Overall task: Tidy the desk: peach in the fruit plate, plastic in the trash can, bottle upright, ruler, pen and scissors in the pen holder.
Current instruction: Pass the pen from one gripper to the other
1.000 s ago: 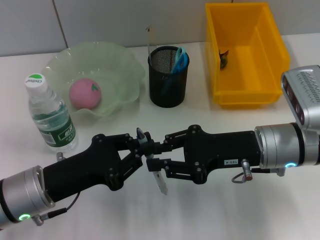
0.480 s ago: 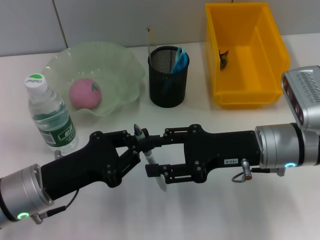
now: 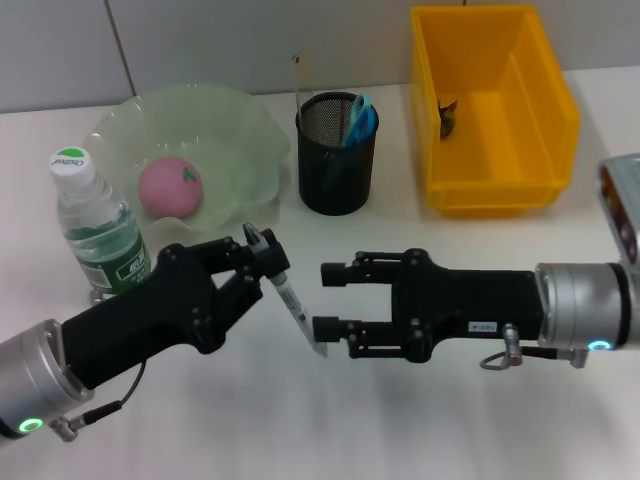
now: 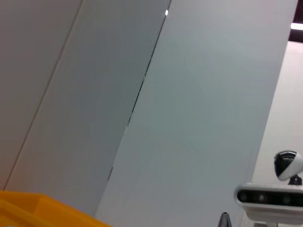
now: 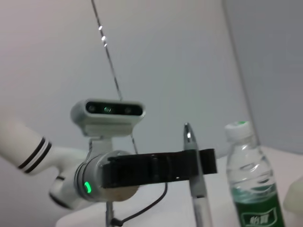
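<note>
My left gripper (image 3: 262, 262) is shut on the pen (image 3: 292, 305), which hangs slanted above the desk, tip up. The right gripper (image 3: 322, 300) is open just right of the pen, its lower finger near the pen's back end. In the right wrist view the pen (image 5: 195, 182) stands in the left gripper (image 5: 156, 168). The pink peach (image 3: 170, 187) lies in the green fruit plate (image 3: 250, 130). The bottle (image 3: 97, 238) stands upright at the left. The black mesh pen holder (image 3: 336, 165) holds blue-handled scissors (image 3: 360, 118) and a ruler (image 3: 298, 75). Dark plastic (image 3: 447, 115) lies in the yellow trash can (image 3: 545, 120).
The left wrist view shows mostly wall, a corner of the yellow bin (image 4: 38, 210) and the right arm's wrist camera (image 4: 270, 196). White desk surface stretches in front of both arms.
The right gripper has opened, let go of the pen and drawn back to the right. The left gripper, still holding the pen, has moved left and back.
</note>
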You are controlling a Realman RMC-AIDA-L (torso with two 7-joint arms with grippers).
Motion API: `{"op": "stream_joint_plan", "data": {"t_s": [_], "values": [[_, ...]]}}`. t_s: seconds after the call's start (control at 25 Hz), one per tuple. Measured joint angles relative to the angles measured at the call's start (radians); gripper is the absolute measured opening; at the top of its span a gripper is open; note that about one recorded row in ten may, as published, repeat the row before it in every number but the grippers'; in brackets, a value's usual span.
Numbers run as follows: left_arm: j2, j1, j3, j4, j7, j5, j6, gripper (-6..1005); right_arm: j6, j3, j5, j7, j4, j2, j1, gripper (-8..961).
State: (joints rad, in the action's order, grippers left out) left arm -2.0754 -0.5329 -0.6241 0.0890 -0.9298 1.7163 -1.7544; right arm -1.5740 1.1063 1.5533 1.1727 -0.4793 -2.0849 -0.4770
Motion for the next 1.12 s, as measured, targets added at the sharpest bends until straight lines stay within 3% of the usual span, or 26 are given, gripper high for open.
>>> {"op": "stream_joint_plan", "data": {"t_s": [0.44,0.52,0.72,1.12], "values": [[-0.001,0.007,0.025,-0.012,-0.004,0.000,-0.027,138,-0.027,-0.001,-0.024,-0.038,-0.002,0.003,0.043,679],[0.000,0.008,0.052,-0.020,-0.009,-0.003,-0.042,138,-0.038,-0.002,-0.025,-0.046,-0.002,0.003,0.050,788],[0.001,0.018,0.133,-0.040,-0.055,-0.003,-0.068,138,-0.080,-0.021,-0.041,-0.122,0.009,0.001,0.094,787],[0.000,0.033,0.246,-0.093,-0.222,-0.003,-0.104,137,-0.154,-0.024,-0.225,-0.525,0.252,-0.002,0.117,786]]}}
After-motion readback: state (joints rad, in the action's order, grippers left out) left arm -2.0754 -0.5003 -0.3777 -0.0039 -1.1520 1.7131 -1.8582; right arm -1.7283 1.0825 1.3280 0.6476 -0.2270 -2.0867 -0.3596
